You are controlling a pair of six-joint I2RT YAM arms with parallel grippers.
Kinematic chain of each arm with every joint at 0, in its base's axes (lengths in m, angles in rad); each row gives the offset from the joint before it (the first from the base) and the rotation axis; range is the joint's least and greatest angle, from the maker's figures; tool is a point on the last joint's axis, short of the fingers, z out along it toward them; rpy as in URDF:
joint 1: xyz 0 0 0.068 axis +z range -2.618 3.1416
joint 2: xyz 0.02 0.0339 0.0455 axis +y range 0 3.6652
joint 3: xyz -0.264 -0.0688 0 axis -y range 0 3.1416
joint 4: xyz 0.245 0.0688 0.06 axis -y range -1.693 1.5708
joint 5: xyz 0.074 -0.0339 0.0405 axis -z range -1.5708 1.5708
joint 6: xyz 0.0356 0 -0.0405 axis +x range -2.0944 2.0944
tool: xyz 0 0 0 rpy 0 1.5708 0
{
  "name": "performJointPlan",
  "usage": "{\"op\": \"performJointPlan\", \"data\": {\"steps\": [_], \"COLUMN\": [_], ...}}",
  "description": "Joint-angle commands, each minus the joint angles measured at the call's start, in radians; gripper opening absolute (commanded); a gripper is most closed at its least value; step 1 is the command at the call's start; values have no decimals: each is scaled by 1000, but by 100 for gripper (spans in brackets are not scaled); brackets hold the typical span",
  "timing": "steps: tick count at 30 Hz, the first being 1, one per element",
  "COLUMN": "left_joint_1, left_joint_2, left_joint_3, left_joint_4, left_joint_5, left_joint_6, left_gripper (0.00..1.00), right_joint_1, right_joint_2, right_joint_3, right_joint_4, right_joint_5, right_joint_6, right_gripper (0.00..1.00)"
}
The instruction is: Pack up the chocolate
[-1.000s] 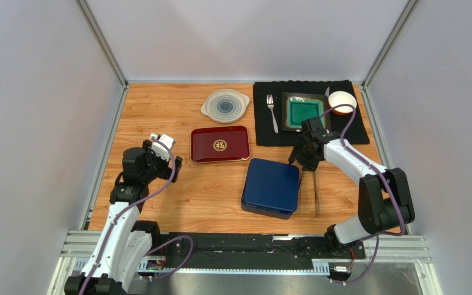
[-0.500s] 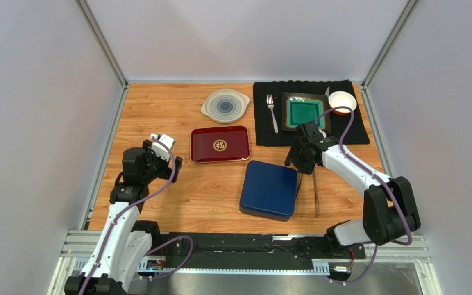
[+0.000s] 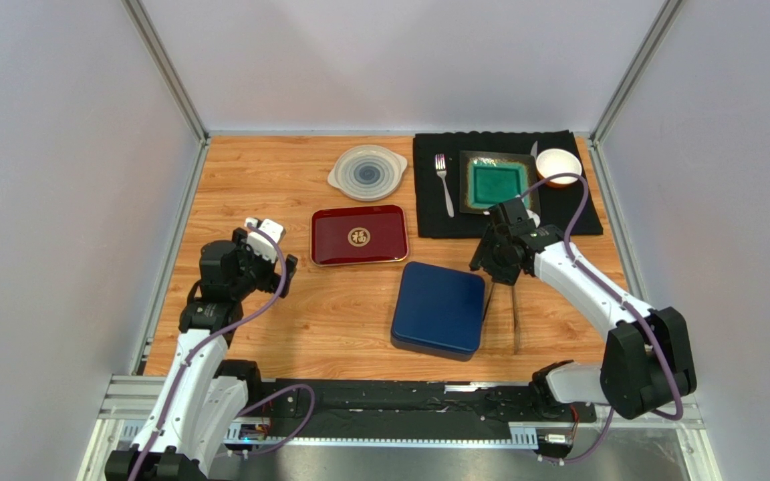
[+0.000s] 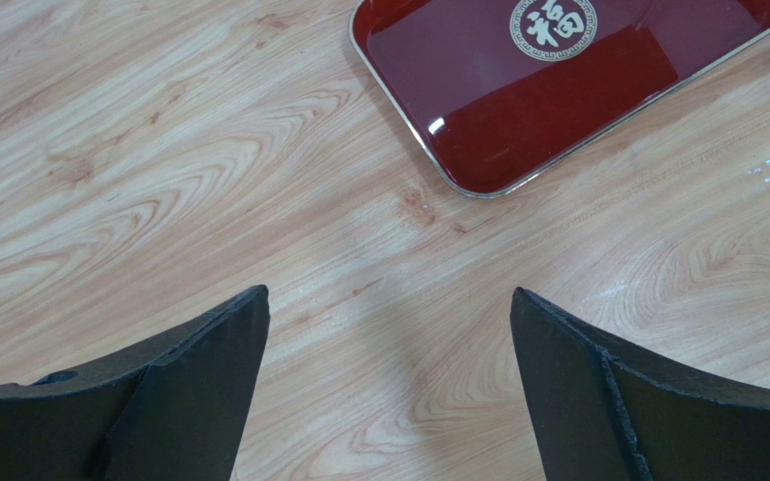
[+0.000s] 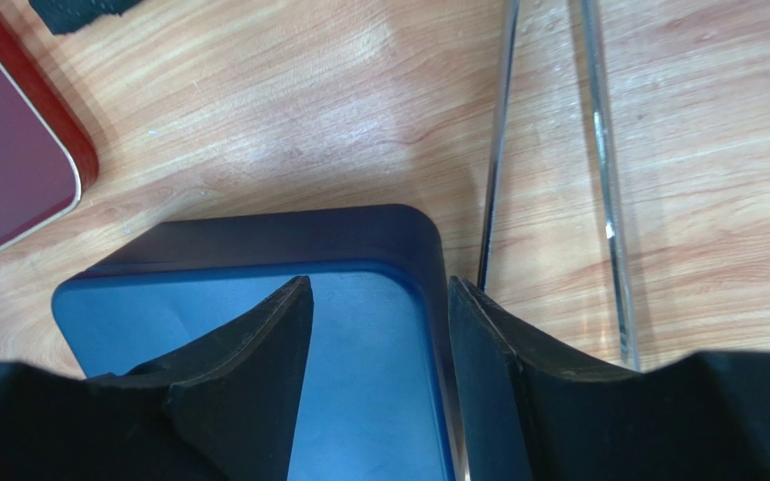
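No chocolate shows in any view. A closed dark blue box (image 3: pixel 439 308) lies at the table's centre front. My right gripper (image 3: pixel 495 269) hangs over its far right corner. In the right wrist view the gripper (image 5: pixel 379 283) is open and straddles the box's right edge. One finger is over the blue lid (image 5: pixel 158 311) and the other is just outside the wall. My left gripper (image 3: pixel 281 264) is open and empty above bare wood (image 4: pixel 389 291), left of the red tray (image 3: pixel 359 235).
Metal tongs (image 3: pixel 506 306) lie on the wood right of the box, also in the right wrist view (image 5: pixel 600 150). The red tray's corner shows in the left wrist view (image 4: pixel 560 90). At the back are a clear lidded bowl (image 3: pixel 367 172), a black mat (image 3: pixel 429 215), a fork (image 3: pixel 444 185), a green plate (image 3: pixel 497 182) and a white bowl (image 3: pixel 559 163).
The blue box has slid slightly to the left under my right gripper, and the right arm's elbow has swung outward to the right. The left arm has not moved.
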Motion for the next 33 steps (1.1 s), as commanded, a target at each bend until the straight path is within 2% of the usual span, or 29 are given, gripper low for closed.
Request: {"op": "performJointPlan", "data": {"steps": [1,5,9,12,23,33], "left_joint_1": [-6,-6,-6,-6,-6,-6], "left_joint_2": [-6,-9,-6,-3,0,0], "left_joint_3": [20,20,14,8,13,11], "left_joint_4": [-10,-15,-9,-4,-4,-9], "left_joint_5": [-9,-7,-1,-6,-12,-29], "left_joint_6": [14,13,5,7,8,11], "left_gripper": [98,98,98,99,99,99], "right_joint_1": [-24,-58,-73,-73,-49,49], "right_joint_2": [-57,-83,-96,-103,-155,-40], "right_joint_3": [21,14,-23,-67,-212,-138], "right_joint_4": [-21,-32,-33,-22,62,105], "right_joint_5": [57,80,85,74,-7,5], "right_joint_6": [-10,-15,-15,-9,48,82], "right_gripper": [55,49,36,33,29,30]}}
